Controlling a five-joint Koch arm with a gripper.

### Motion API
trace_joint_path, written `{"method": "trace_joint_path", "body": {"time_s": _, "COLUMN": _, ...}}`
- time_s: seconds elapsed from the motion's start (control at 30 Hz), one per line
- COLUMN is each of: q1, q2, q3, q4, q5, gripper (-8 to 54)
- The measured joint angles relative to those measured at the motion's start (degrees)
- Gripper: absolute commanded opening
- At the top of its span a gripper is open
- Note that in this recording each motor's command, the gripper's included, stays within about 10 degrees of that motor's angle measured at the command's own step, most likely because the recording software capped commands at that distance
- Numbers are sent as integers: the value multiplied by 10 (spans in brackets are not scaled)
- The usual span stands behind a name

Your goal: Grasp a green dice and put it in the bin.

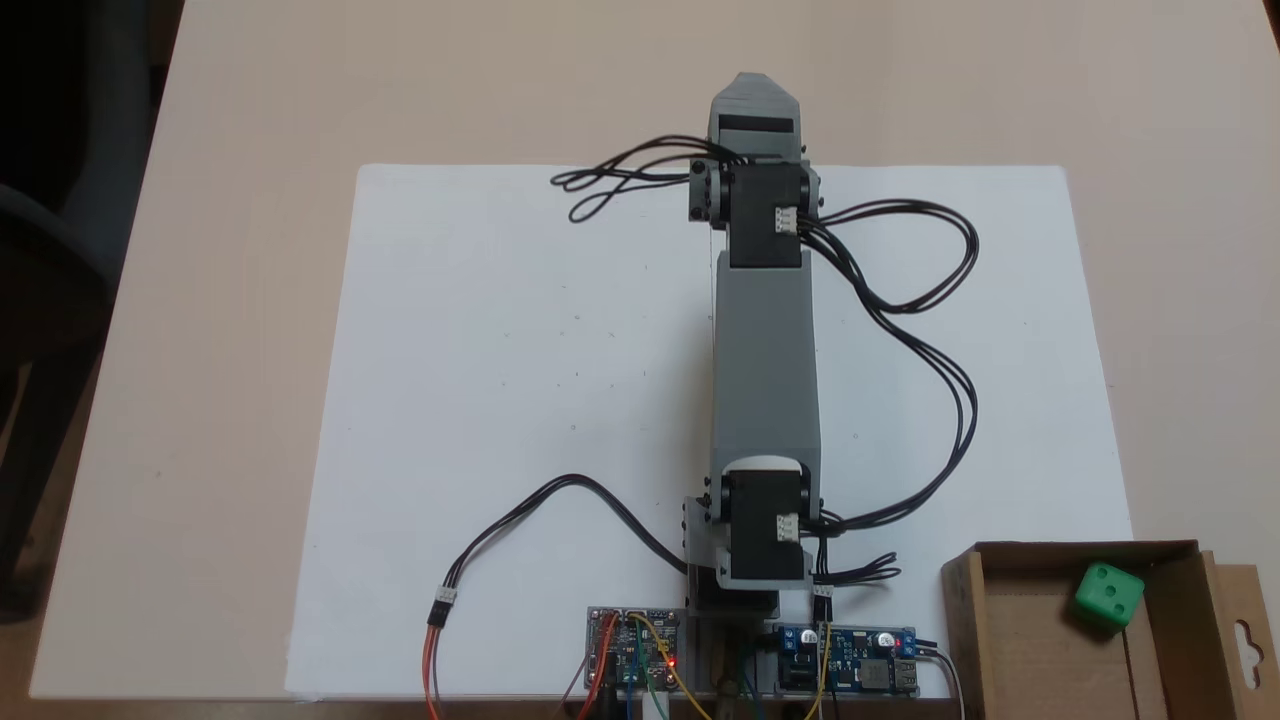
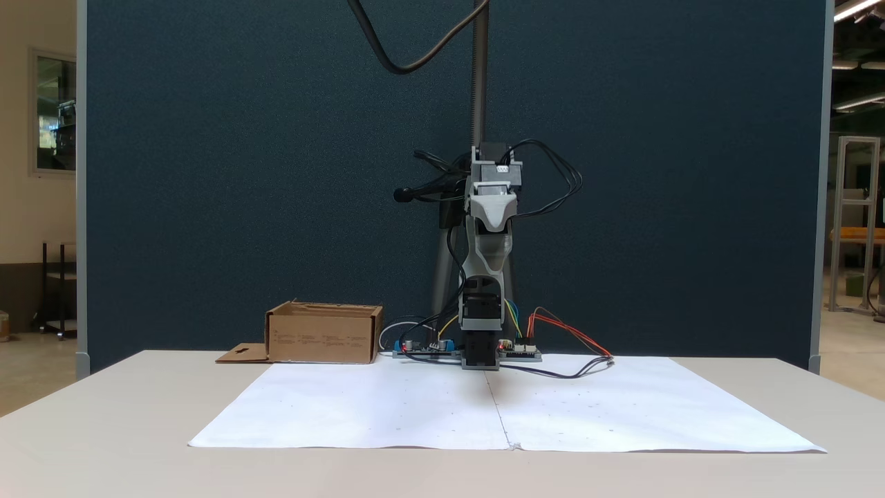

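The green dice (image 1: 1108,595) lies inside the bin (image 1: 1010,650), a brown cardboard box at the lower right of a fixed view, close to its far right corner. Seen from the front, the bin (image 2: 323,337) stands left of the arm's base and its wall hides the dice. The arm stretches straight out over the white paper, well away from the box. My gripper (image 1: 752,82) points away from the base and at the front camera (image 2: 492,232). Its jaws are partly open and hold nothing.
A white paper sheet (image 1: 520,380) covers the middle of the beige table. Two circuit boards (image 1: 635,645) with coloured wires sit beside the arm's base. Black cables (image 1: 930,300) loop off the arm to both sides. A dark blue partition (image 2: 207,173) stands behind the table.
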Motion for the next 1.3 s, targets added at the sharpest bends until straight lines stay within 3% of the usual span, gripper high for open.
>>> {"method": "trace_joint_path", "body": {"time_s": 0.53, "q1": 4, "q2": 192, "q3": 410, "q4": -334, "q5": 0, "gripper": 434}}
{"method": "trace_joint_path", "body": {"time_s": 1.3, "q1": 32, "q2": 252, "q3": 757, "q4": -737, "q5": 1, "gripper": 434}}
